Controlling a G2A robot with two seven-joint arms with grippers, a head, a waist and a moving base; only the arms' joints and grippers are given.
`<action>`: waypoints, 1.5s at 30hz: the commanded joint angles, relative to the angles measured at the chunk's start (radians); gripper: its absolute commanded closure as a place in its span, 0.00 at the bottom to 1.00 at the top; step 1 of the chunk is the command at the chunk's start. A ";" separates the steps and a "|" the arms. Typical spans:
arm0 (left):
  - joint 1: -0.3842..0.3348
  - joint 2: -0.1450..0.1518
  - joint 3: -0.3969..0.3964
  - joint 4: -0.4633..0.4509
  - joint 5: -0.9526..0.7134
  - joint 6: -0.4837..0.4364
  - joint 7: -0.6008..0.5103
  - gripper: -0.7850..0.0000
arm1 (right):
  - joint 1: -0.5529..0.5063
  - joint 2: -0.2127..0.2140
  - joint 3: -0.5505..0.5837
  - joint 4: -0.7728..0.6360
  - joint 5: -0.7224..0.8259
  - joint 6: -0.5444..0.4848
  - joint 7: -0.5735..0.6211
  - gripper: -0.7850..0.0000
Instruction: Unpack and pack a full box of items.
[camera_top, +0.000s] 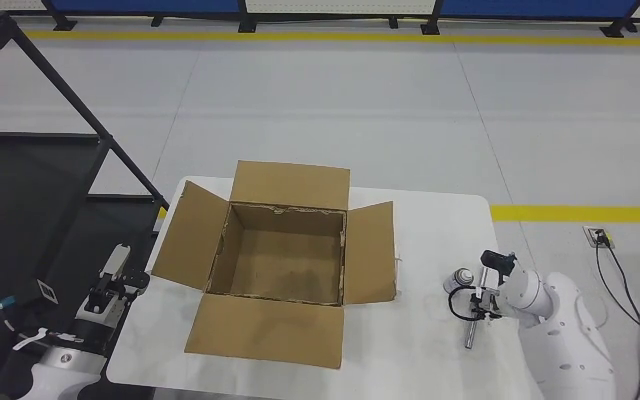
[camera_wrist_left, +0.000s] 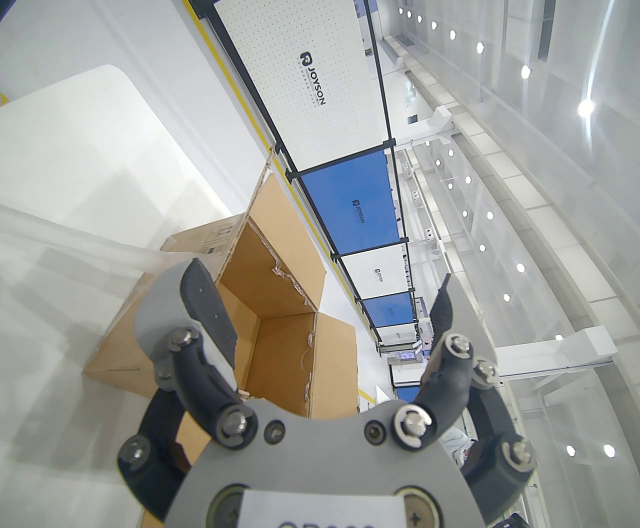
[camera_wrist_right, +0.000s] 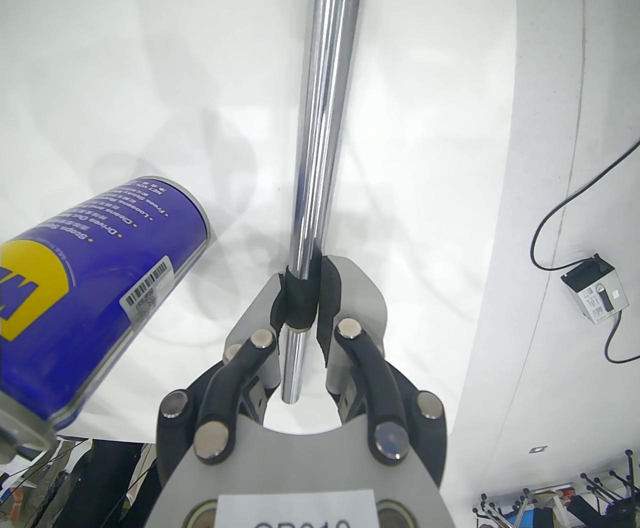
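Right wrist view: rod (camera_wrist_right: 320, 150) end off-frame

Top camera: mounted above the arms, facing steeply down. It covers the whole table (camera_top: 440, 240), the open box (camera_top: 285, 265) and the floor (camera_top: 350, 100) beyond.

Left wrist camera: sits behind the left gripper (camera_wrist_left: 321, 277), off the table's edge. It is tilted upward across the box toward wall panels (camera_wrist_left: 325, 90) and ceiling (camera_wrist_left: 550, 150). The box is shared with the top view.

Right wrist camera: close above the table, looking down past the right gripper (camera_wrist_right: 307, 280) at a metal rod (camera_wrist_right: 320, 150) and spray can (camera_wrist_right: 100, 280). Both are shared with the top view.
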 joint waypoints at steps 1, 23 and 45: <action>0.000 0.000 0.000 0.000 0.000 0.000 0.000 0.00 | 0.002 0.001 0.003 0.002 0.006 0.002 -0.002 1.00; 0.000 0.000 0.000 0.000 0.000 0.000 0.000 0.00 | -0.137 0.027 0.152 -0.736 0.221 0.132 -0.023 1.00; 0.000 0.000 0.000 0.000 0.000 0.000 0.000 0.00 | 0.497 -0.147 -0.816 -0.467 0.184 0.309 -0.126 1.00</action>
